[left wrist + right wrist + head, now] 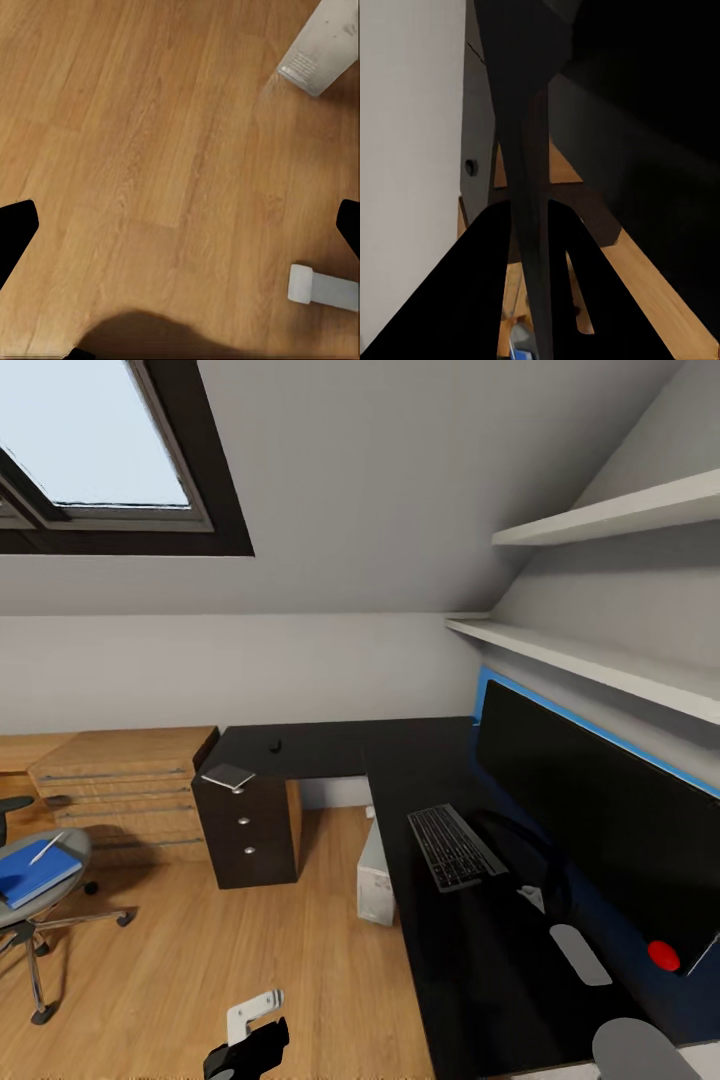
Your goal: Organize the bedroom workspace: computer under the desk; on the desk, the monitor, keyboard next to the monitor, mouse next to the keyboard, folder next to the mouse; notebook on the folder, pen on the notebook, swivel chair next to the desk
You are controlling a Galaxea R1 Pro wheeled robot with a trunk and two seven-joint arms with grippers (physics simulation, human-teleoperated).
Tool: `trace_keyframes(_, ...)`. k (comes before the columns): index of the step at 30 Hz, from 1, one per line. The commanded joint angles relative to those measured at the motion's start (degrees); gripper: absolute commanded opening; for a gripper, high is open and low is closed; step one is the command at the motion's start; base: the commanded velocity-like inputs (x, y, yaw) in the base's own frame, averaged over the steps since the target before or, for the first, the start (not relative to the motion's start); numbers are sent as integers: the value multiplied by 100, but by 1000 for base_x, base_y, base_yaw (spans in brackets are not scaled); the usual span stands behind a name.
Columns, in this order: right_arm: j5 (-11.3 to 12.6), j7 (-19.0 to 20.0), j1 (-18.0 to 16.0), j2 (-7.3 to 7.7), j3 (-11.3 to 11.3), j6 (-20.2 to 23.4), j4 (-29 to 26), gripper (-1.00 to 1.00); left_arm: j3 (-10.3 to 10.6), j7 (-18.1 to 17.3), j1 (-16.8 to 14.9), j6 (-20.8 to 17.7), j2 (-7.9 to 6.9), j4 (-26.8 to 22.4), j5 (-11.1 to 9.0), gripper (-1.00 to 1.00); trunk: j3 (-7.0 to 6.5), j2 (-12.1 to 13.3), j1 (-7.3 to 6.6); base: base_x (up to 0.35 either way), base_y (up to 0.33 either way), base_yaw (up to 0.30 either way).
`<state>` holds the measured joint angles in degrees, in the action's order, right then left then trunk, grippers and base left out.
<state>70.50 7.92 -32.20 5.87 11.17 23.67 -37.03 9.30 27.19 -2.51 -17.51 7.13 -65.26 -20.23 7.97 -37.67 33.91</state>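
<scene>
The glossy black L-shaped desk [330,750] fills the right of the head view. The wide black monitor [590,810] stands tilted over it, its red light low at the right. In the right wrist view my right gripper [534,214] is shut on the keyboard's thin dark edge [521,112]. The keyboard [455,847] is held tilted over the desk in front of the monitor. The mouse [274,745] and the notebook [228,775] sit on the far wing. The grey computer [375,875] stands under the desk. On the swivel chair [40,920] lie the blue folder [35,872] and the pen [45,848]. My left gripper [245,1050] hangs open over the floor.
A light wooden drawer unit [125,790] stands against the back wall left of the desk. Two white shelves [600,660] run above the monitor, under the sloped ceiling. Wood floor [150,150] spreads between chair and desk. The computer's corner [322,45] shows in the left wrist view.
</scene>
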Motion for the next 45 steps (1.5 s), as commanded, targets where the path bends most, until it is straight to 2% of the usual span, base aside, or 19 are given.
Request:
trace_keyframes(1, 26, 25, -5, 0, 20, 39, 3, -100, 10, 43, -4, -18, -2, -8, -47, 100, 10, -9, 0, -136, -135, 0)
trace_keyframes(16, 19, 18, -5, -7, 17, 40, 6, -100, 10, 50, -4, -25, -2, -8, -52, 100, 10, -9, 0, -24, -24, 0)
trace_keyframes(17, 18, 16, -5, -7, 17, 40, 6, 100, 10, 50, -4, -25, -2, -10, -52, 100, 10, -9, 0, 0, 0, 0)
trace_keyframes(32, 9, 26, -5, -7, 17, 32, 3, 100, 10, 47, -4, -16, -2, -9, -52, 100, 10, -9, 0, -2, 0, 0)
trace_keyframes(45, 2, 26, -5, -7, 17, 32, 3, 100, 10, 50, -4, -16, -2, -12, -43, 100, 10, -9, 0, -122, -47, 0)
